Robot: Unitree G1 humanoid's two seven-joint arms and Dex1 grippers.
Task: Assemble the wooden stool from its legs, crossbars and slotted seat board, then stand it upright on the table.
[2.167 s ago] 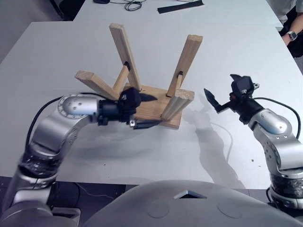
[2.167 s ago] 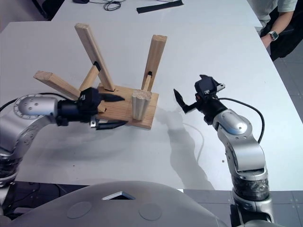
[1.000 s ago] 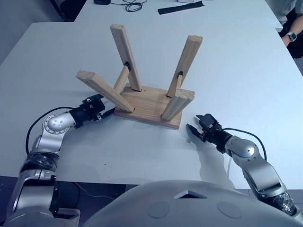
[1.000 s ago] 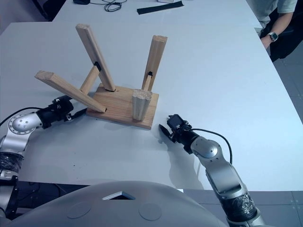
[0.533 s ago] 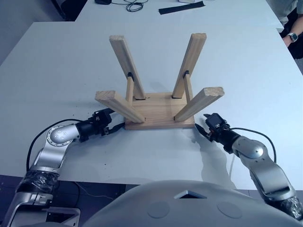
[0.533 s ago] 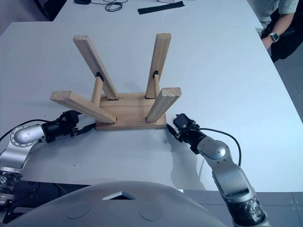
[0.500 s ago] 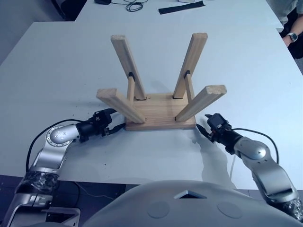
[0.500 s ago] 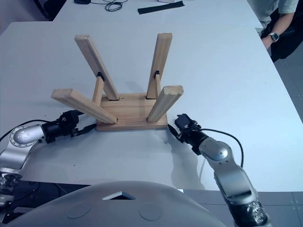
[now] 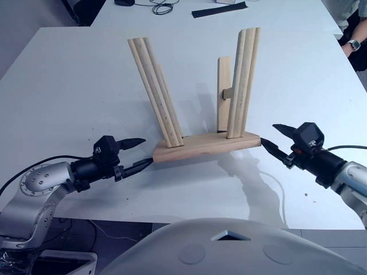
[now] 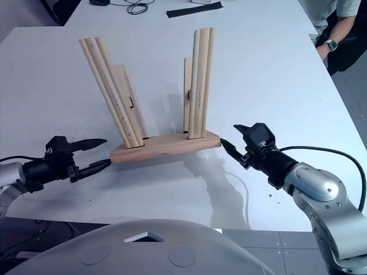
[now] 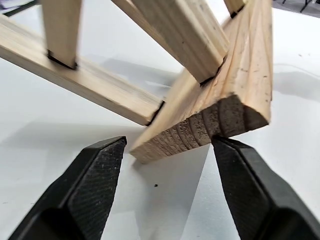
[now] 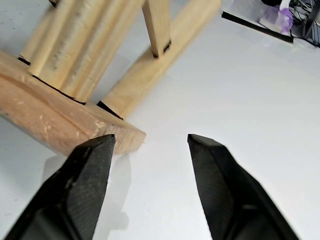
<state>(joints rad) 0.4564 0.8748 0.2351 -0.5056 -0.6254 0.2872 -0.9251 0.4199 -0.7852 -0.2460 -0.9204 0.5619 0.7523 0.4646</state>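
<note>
The wooden stool (image 9: 203, 114) is being held up and tipped over between the two hands. Its slotted seat board (image 9: 206, 146) is tilted and raised off the worktop, and its legs (image 9: 155, 86) are pointing upward, tied by a crossbar (image 9: 226, 93). It looks fully assembled, so only the turning-over is remaining.

The left hand (image 9: 146, 151) is at one end of the seat board. Its fingers (image 11: 95, 175) are spread wide, and the board's end grain is sitting in the gap between them. One fingertip is pressing the board's end, so it is helping to hold the stool.

The right hand (image 9: 268, 133) is facing the opposite end of the board. It is also wide open, with one fingertip (image 12: 92, 180) pressing the board's corner and the other over bare worktop.

The two hands are probably bracketing the seat from both ends because the board is the one solid part that both can clamp at once. Lifting by the splayed legs could strain the joints. Both hands will likely keep pressing the ends while they turn the stool over.
</note>
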